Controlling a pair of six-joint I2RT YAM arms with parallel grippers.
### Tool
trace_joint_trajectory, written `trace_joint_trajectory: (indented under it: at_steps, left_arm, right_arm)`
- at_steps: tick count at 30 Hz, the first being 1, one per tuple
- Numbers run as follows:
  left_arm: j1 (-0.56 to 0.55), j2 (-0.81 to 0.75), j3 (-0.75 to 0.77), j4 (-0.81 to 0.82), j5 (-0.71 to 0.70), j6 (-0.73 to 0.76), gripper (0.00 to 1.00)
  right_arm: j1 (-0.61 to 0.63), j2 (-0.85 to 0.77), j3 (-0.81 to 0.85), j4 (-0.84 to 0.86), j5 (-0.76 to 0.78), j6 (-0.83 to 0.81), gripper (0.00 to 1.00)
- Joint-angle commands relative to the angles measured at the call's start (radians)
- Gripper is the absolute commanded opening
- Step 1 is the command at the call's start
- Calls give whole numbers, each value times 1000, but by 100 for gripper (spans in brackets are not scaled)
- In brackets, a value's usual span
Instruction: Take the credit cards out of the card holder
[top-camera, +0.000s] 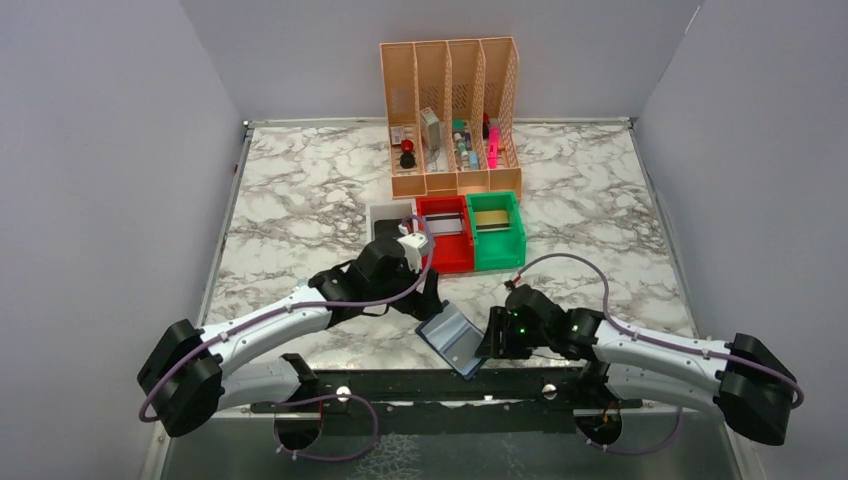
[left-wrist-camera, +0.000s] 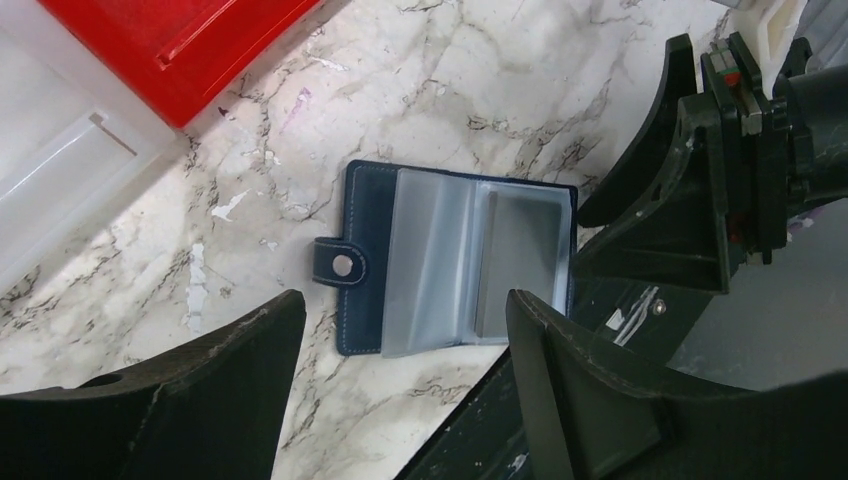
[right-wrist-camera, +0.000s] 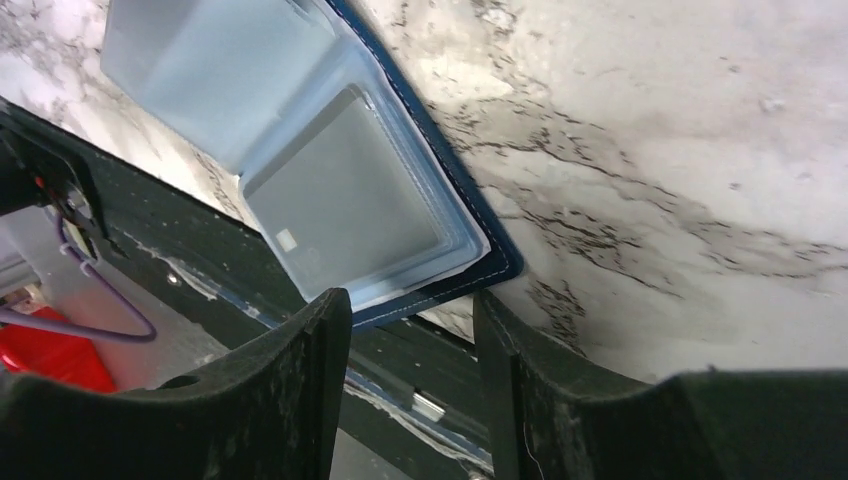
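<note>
The card holder (top-camera: 455, 338) lies open at the near edge of the worktop (top-camera: 300, 200). Its nearest corner appears to overhang the black mounting rail (top-camera: 420, 384). One silver-grey credit card (right-wrist-camera: 350, 200) sits in the clear pocket of the panel closest to the right gripper (right-wrist-camera: 410, 305). The pocket leaf beside it looks empty.

Hazards judged from this position:
- Holder leaves the worktop. It rests unclamped at the edge, so a pull on the card toward the rail could drag the whole holder off.
- Film is pinched with the card. The pocket is thin and flexible, so fingers closing over both layers would lift the holder instead of freeing the card.
- Gripper contact. Both grippers crowd the holder, so an uncoordinated move could bring their fingers together.

Right arm: it reaches in low with the forearm nearly level. The gripper sits at the holder's near right corner, pointing mostly downward. The jaws stand a narrow gap apart and hold nothing. The navy edge shows within the gap, but contact cannot be confirmed.

Left arm: it stretches forward with the wrist bent down. The left gripper (left-wrist-camera: 400, 300) hovers above the holder from its far left side, with the jaws wide and empty.

Beyond the holder stand a white bin (top-camera: 388, 215), a red bin (top-camera: 443, 250) and a green bin (top-camera: 497, 245), side by side. The red bin shows a flat grey item and the green bin a flat gold one, possibly cards. Farthest from the holder stands the orange file rack (top-camera: 452, 115).
</note>
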Motion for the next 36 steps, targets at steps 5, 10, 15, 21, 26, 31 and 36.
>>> trace_joint_trajectory:
  at_steps: [5,10,15,21,26,31,36]
  left_arm:
    - [-40,98,25,110,-23,1,71]
    - [-43,90,-3,111,-71,-10,66]
    - [-44,70,-13,108,-83,-6,65]
    - [-43,62,-22,112,-102,-39,59]
    - [-43,14,-57,125,-124,-91,54]
    - [-43,-60,-118,109,-209,-134,52]
    - [-44,-110,-181,96,-301,-174,52]
  right_arm:
    - [3,190,31,162,44,-7,51]
    - [1,305,134,117,192,-56,50]
    - [-11,435,221,137,212,-130,50]
    - [-23,457,283,109,245,-160,49]
    - [-23,347,242,152,143,-151,49]
    - [-23,254,116,303,-4,-87,48]
    - [-23,239,64,397,-69,-33,45]
